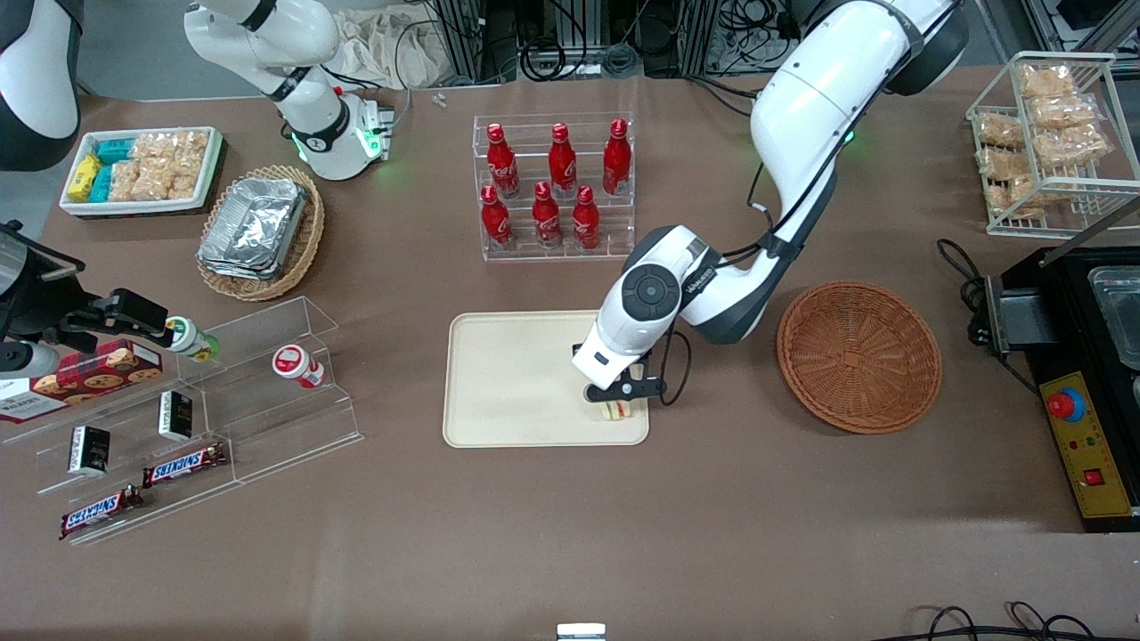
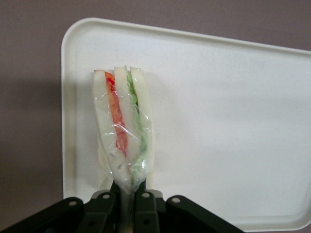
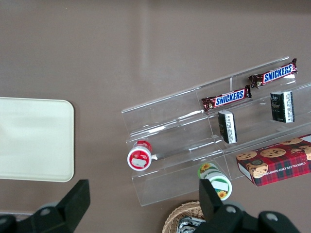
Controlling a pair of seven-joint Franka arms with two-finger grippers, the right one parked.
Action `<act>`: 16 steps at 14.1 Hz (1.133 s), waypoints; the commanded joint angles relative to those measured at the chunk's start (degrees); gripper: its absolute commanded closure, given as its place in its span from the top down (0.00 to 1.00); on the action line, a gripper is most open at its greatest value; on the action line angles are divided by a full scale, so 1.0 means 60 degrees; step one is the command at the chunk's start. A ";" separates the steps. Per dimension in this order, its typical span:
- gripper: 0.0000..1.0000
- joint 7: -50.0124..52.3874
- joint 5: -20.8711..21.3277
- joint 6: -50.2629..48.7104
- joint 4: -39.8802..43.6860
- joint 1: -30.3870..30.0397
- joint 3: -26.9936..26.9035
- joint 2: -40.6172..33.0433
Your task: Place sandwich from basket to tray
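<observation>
A brown tabletop (image 1: 570,534) is carrying everything, with cables and metal framing lying past its edge farthest from the front camera. Nearest that camera, toward the parked arm's end, a clear stepped rack (image 1: 205,418) is holding Snickers bars (image 1: 184,464), small dark boxes, a cookie box (image 1: 85,376) and two little jars. Mid-table, the tray (image 1: 517,383) is lying flat, and the tool (image 1: 614,401) is hanging over its corner nearest the basket (image 1: 859,356), pinching the sandwich (image 1: 614,409) by its narrow end. The basket is sitting just beside the tray toward the working arm's end, with nothing showing inside it. A black unit (image 1: 1082,383) with a red button is standing at that end of the tabletop. Farther off, a clear stand is displaying red bottles (image 1: 557,187), a tan basket (image 1: 263,231) is holding foil containers, a white bin (image 1: 142,169) is holding snack packets, and a wire rack (image 1: 1051,142) is holding more packets. The white arm is covering part of the tray's edge in the front view. The left wrist view is showing what the front view is not: the sandwich (image 2: 124,131) is wrapped in clear film, standing on edge with its red and green layers exposed, its tip clamped between the fingers (image 2: 104,208) above the tray (image 2: 233,121). The right wrist view is showing the rack (image 3: 218,136) and a bare tray corner (image 3: 39,141).
</observation>
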State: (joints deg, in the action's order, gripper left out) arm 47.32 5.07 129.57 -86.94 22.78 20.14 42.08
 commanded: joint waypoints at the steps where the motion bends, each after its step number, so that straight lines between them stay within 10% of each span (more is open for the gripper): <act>1: 0.41 0.0068 0.0165 -0.0003 0.0267 0.0085 -0.0046 0.0180; 3: 1.00 -0.0019 0.0572 -0.0178 0.0310 0.0071 -0.0060 0.0049; 11: 1.00 0.0055 0.0854 -0.3633 0.0296 -0.0894 -0.0178 -0.2703; 16: 1.00 -0.2882 0.0707 -0.5303 0.0223 -0.2547 -0.0163 -0.3861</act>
State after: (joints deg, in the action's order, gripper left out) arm 37.48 9.42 100.59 -83.60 11.53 18.77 22.16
